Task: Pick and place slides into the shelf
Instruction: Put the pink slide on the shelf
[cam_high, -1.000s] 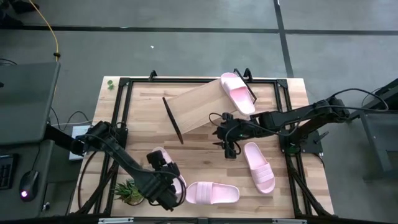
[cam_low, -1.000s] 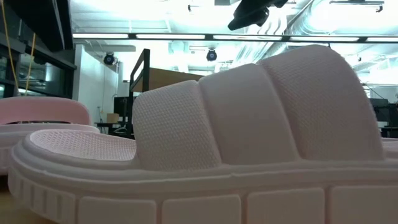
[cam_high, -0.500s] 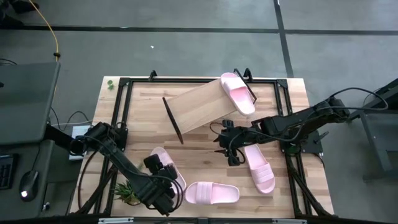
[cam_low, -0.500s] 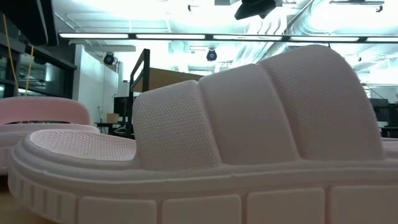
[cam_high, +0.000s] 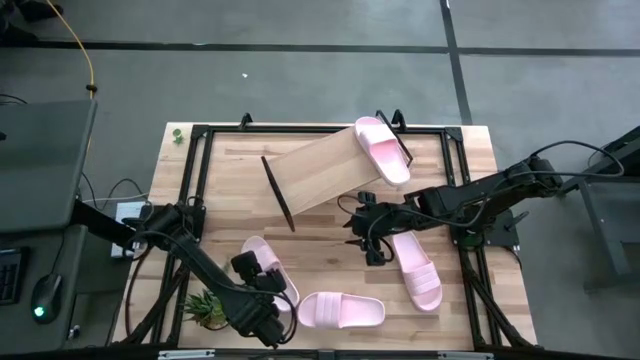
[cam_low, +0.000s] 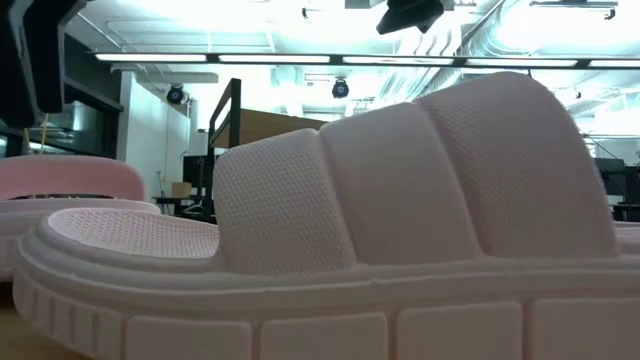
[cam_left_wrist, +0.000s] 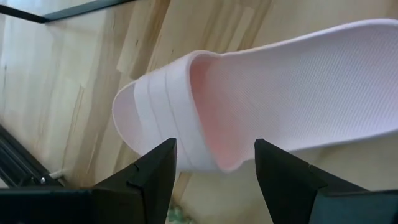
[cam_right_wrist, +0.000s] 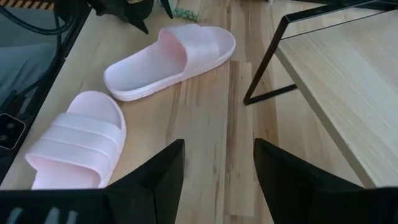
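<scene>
One slide (cam_high: 383, 148) is set on the shelf (cam_high: 318, 172) near the desk's (cam_high: 232, 205) far edge. Three slides are spread along the near half of the desk. The left fingers (cam_high: 268, 308) are held open over the slide (cam_high: 268, 272) by the near-left corner; the right fingers (cam_high: 374, 243) are held open, empty, mid-desk beside another slide (cam_high: 417, 268).
</scene>
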